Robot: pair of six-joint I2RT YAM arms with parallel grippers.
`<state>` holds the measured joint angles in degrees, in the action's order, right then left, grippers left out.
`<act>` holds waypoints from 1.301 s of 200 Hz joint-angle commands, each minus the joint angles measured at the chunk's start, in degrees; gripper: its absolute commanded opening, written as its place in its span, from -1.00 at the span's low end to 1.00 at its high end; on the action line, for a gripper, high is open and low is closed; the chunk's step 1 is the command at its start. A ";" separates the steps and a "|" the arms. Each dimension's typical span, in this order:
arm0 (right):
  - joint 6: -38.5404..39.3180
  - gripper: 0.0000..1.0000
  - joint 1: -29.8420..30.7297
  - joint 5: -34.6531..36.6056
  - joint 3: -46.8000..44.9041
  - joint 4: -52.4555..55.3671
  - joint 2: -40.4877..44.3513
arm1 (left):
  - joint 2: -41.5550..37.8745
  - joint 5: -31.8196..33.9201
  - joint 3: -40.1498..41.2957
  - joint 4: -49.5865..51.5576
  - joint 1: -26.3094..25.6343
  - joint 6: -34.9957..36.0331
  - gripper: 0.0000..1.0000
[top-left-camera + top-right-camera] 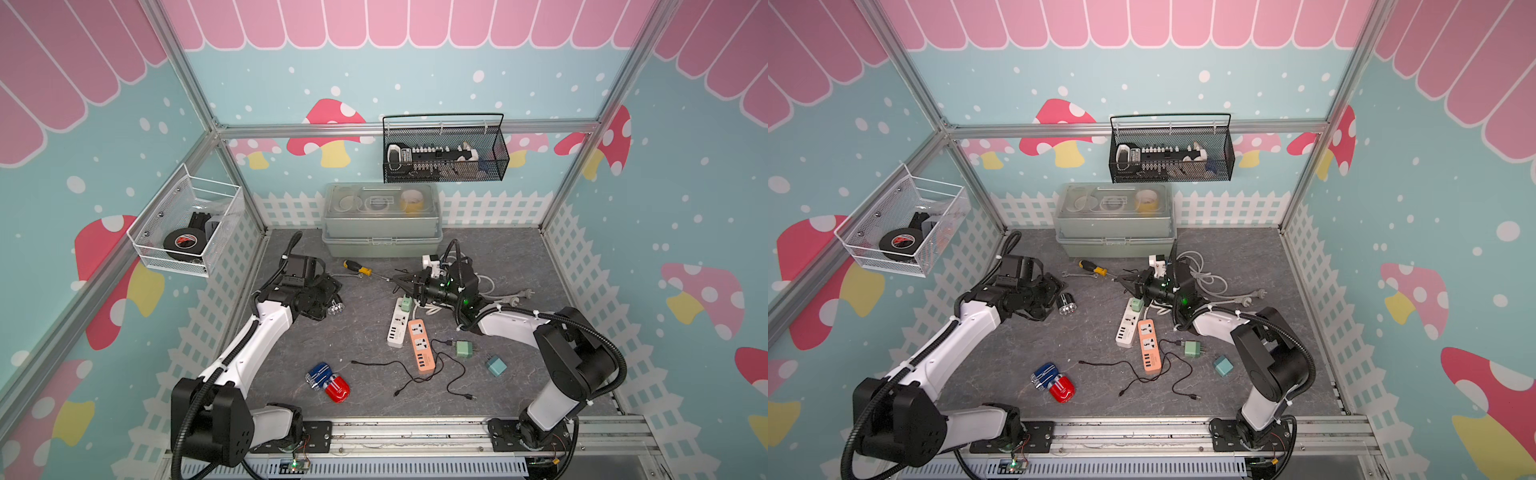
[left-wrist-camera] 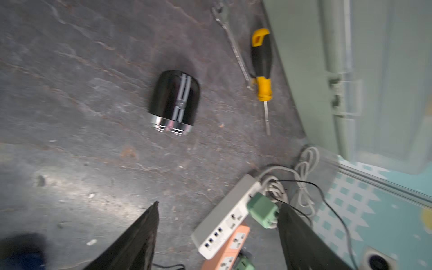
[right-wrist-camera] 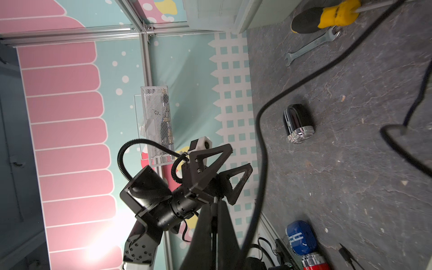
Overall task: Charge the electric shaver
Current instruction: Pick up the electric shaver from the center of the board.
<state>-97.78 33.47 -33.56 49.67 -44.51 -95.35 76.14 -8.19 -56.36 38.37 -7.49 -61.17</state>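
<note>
A black electric shaver [image 1: 336,308] with a chrome head lies on its side on the grey table, alone and untouched; it also shows in the left wrist view [image 2: 174,102]. My left gripper [image 1: 328,291] hovers just left of it and stands open with nothing between its fingers [image 2: 145,233]. My right gripper [image 1: 395,283] is near the table's middle, shut on the end of a thin black charging cable [image 3: 259,131] that loops away past the camera. A green adapter [image 2: 263,211] sits plugged into the white power strip [image 1: 398,322].
An orange power strip [image 1: 420,345] lies beside the white one. A blue shaver [image 1: 319,373] and a red shaver [image 1: 337,388] lie at the front. Two loose adapters [image 1: 464,348] and loose black cables lie right of centre. A screwdriver [image 1: 357,268], a wrench [image 2: 231,39] and a grey box [image 1: 382,241] lie behind.
</note>
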 commanded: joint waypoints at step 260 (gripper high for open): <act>3.66 -1.00 -0.78 -4.22 7.11 3.75 -2.72 | 21.68 8.01 -3.20 -15.36 2.29 -15.65 0.67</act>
<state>-92.75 33.19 -37.19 55.27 -37.56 -96.51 99.29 -2.42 -59.48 19.22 -7.42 -79.68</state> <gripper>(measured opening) 0.055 0.832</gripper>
